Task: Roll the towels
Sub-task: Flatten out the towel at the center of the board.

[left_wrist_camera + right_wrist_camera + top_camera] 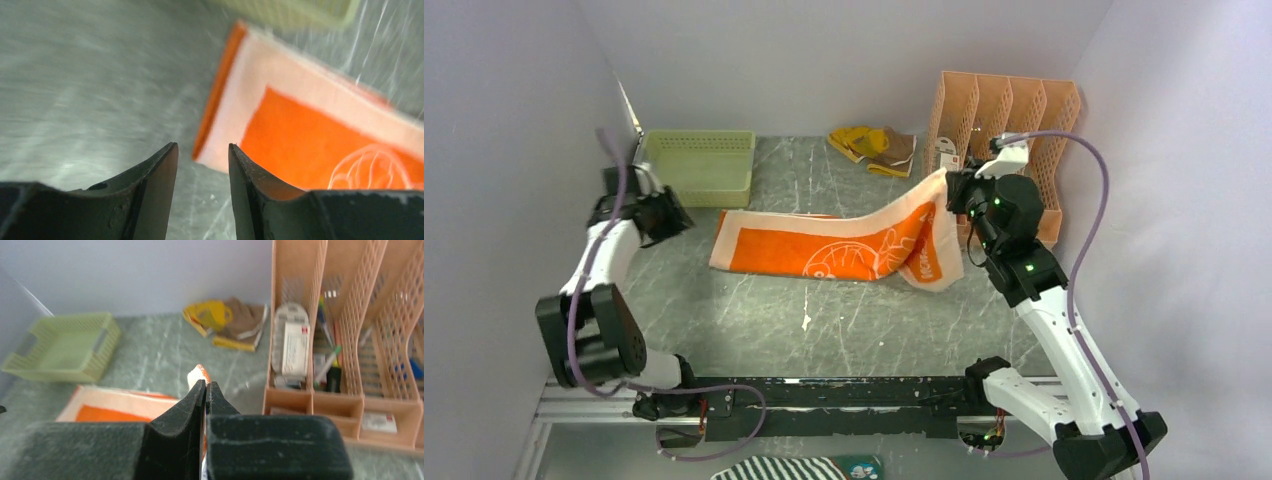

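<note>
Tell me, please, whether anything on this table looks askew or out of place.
The orange towel is not flat: its right end is raised off the table, pinched in the shut right gripper, while the rest lies down. The yellow towel lies crumpled at the back, beside the organizer.

1. orange towel (pixel 844 245), in right gripper (pixel 206 385): orange centre, cream border, white line drawing.
2. yellow towel (pixel 872 148), beyond right gripper: yellow, brown print.
3. basket (pixel 699 165), beside left gripper (pixel 202 147): pale green mesh.
4. file rack (pixel 1004 110): peach lattice.
5. table (pixel 824 320): grey, white veins.
6. striped cloth (pixel 784 468): black-white stripes.
7. Both grippers: black.
</note>
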